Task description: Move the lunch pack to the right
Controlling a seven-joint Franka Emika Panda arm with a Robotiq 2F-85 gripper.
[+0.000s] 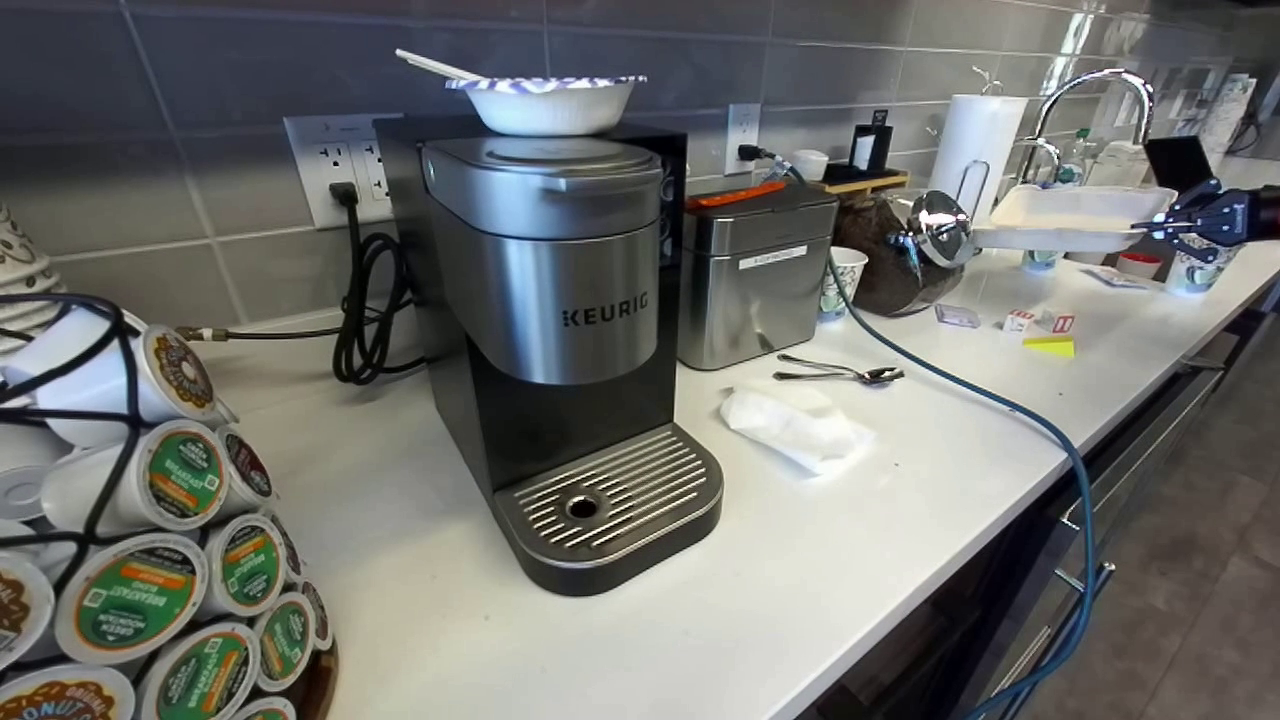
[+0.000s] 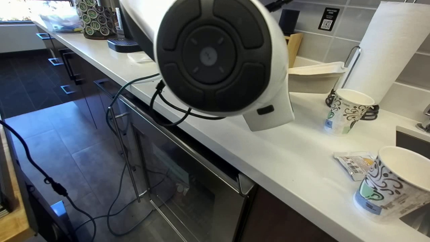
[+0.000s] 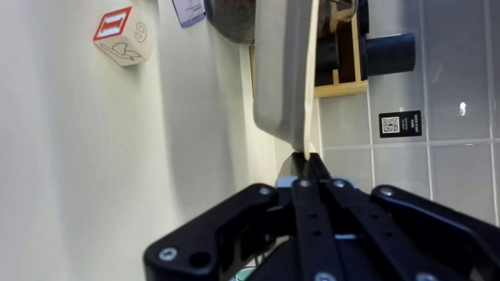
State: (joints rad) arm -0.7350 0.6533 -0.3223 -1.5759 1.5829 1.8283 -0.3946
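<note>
The lunch pack, a white foam takeout box (image 1: 1060, 240), is in the air above the counter, between the glass coffee jar and the sink. It also shows in an exterior view (image 2: 314, 82) behind the robot arm, in front of the paper towel roll. In the wrist view the lunch pack (image 3: 279, 78) is seen edge-on, its rim between my fingertips. My gripper (image 1: 1150, 228) is shut on the near rim corner of the lunch pack; the fingertips also show in the wrist view (image 3: 306, 158). The arm (image 2: 215, 57) hides the gripper in an exterior view.
The coffee jar (image 1: 900, 260) and paper towel roll (image 1: 975, 150) stand close by. Paper cups (image 2: 351, 107) and a packet (image 2: 354, 163) sit near the sink. A lettered block (image 3: 123, 37) lies below. The coffee maker (image 1: 560, 300) stands further along. A blue cable (image 1: 960, 390) crosses the counter.
</note>
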